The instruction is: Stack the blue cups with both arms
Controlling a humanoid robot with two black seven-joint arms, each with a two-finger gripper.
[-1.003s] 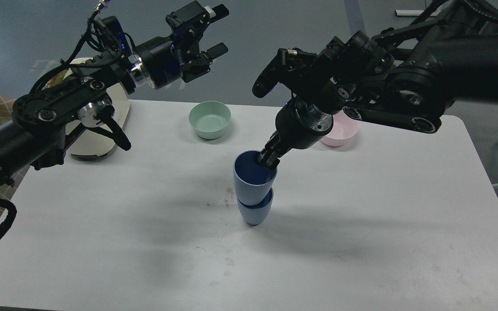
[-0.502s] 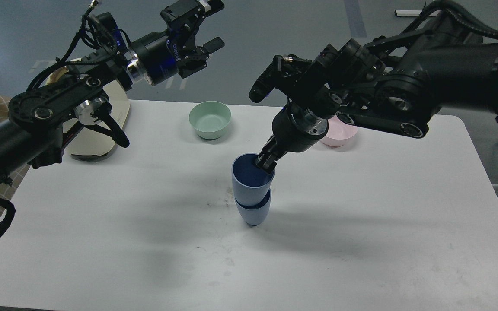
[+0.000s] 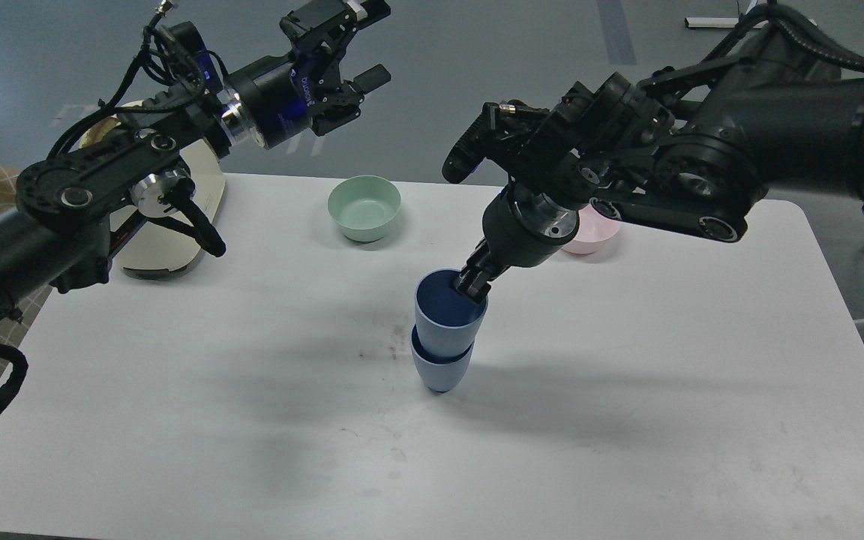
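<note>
Two pale-blue cups stand nested on the white table. The upper cup sits inside the lower cup, whose base rests on the table. My right gripper is shut on the upper cup's right rim, one finger inside and one outside. My left gripper is open and empty, raised high beyond the table's far edge, well to the upper left of the cups.
A mint-green bowl sits at the table's back centre. A pink bowl sits behind my right wrist, partly hidden. A cream rounded object lies at the back left under my left arm.
The upper cup has shifted right and sits high and off-centre in the lower cup, with my right gripper still holding its rim. My left gripper rose a little earlier and now holds still.
</note>
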